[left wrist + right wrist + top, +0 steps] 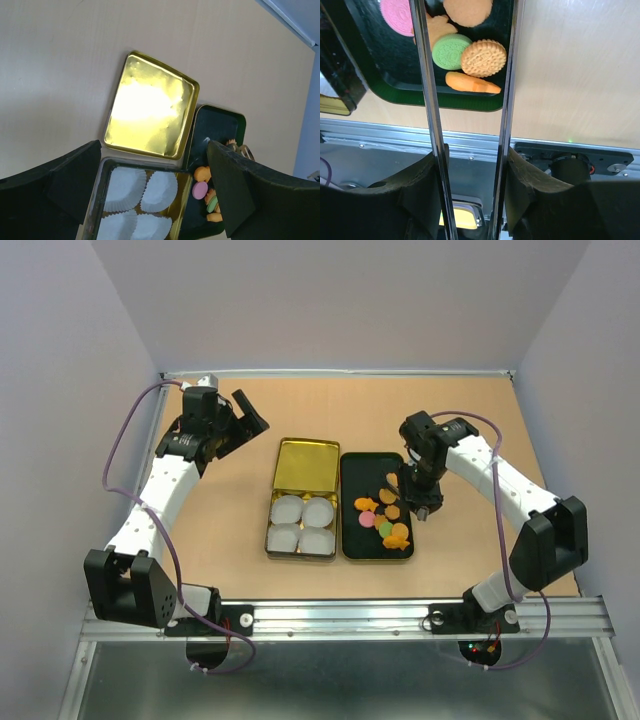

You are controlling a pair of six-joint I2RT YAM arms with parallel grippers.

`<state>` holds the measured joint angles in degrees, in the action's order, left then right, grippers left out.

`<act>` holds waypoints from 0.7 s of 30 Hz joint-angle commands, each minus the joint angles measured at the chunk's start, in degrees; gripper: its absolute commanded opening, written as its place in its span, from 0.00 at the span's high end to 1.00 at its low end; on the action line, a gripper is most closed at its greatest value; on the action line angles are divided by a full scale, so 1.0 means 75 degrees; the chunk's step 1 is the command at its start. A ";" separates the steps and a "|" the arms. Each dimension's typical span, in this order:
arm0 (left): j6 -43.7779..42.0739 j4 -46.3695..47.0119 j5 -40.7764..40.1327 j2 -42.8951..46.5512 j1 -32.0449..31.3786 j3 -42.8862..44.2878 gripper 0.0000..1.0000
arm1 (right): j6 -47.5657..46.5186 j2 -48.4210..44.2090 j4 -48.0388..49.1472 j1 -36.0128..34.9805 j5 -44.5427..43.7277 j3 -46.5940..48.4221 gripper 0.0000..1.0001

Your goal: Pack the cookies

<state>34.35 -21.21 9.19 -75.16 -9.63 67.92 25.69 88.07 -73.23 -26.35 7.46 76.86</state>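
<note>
cookies [384,517] in tray [353,472]; unpacked

No legible text or labels

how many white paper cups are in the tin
4 white pleated paper cups, in a two-by-two block in the near half of the gold tin: far left, far right, near left, near right. None seems hidden.
</note>
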 commanded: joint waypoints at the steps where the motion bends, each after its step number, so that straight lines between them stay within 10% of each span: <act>1: -0.0068 0.0238 0.0075 0.0247 0.0030 -0.0103 0.02 | 0.0113 -0.0294 0.0143 -0.0049 0.0094 -0.0228 0.50; 21: -0.0150 0.0203 0.0005 0.0294 0.0042 -0.0091 0.02 | -0.0003 0.0467 0.0577 -0.0049 -0.0022 0.0041 0.51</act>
<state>34.30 -20.99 9.19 -75.16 -9.63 67.72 25.91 90.91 -70.41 -26.35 7.68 74.98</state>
